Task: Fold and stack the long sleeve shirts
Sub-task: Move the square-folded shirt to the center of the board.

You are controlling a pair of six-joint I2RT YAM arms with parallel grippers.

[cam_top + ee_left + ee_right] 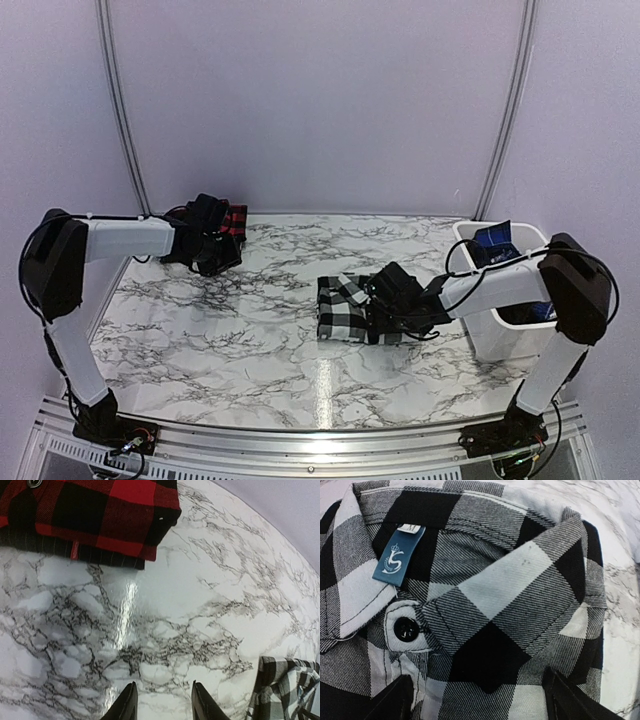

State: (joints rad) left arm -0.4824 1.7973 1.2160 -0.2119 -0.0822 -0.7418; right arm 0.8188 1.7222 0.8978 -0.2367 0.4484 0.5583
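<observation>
Right wrist view is filled by the black-and-white buffalo-check flannel shirt (485, 610). Its collar is spread toward the top, a blue woven neck label (397, 555) is sewn inside it, and a round black button (406, 628) is fastened just below. The right tool (482, 697) is seen released: its two dark fingers (390, 700) are spread wide over the plaid cloth and nothing is pinched between them. Whether the tips touch the fabric cannot be told.

From the top external view, this shirt is seen folded into a compact bundle on the white, grey-veined marble-patterned counter (250, 340), right of centre, with the right tool over its right edge.

The red-and-black buffalo-check flannel shirt (100, 515) is laid at the far left of the counter, well apart from the first shirt. The left tool (162, 705) is released too, its fingers parted over bare counter with nothing held, short of the red shirt's edge.

A white rectangular plastic bin (478, 335) holding blue items is placed at the counter's right side, just beside the right arm.
</observation>
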